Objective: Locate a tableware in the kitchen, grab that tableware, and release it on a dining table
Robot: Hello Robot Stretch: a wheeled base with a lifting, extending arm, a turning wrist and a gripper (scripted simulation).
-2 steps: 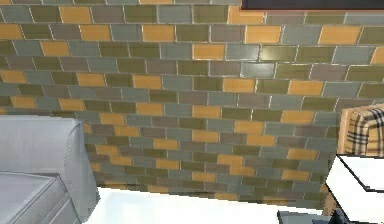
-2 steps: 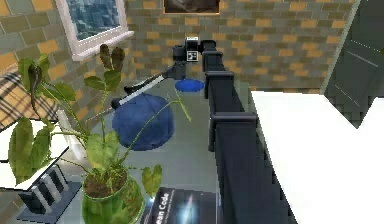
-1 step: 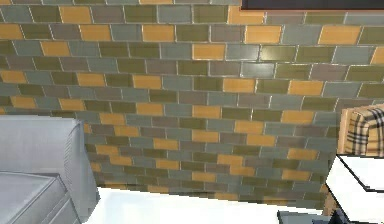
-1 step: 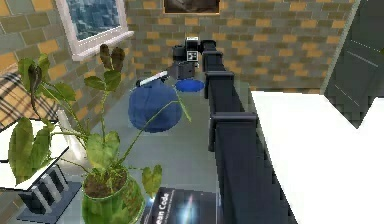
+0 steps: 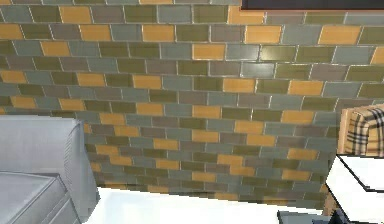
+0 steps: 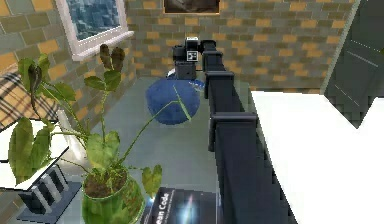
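Stage: search, I judged; where the tableware lay I could not tell. Tool [image 6: 182, 52] at the arm's far end, seen against a blue round object [image 6: 168, 102] on the floor; whether it grasped anything I could not tell. Brick wall [image 5: 190, 100] ahead, white worktop [image 6: 320, 150] alongside. Next move called for turning the base to seek the kitchen.
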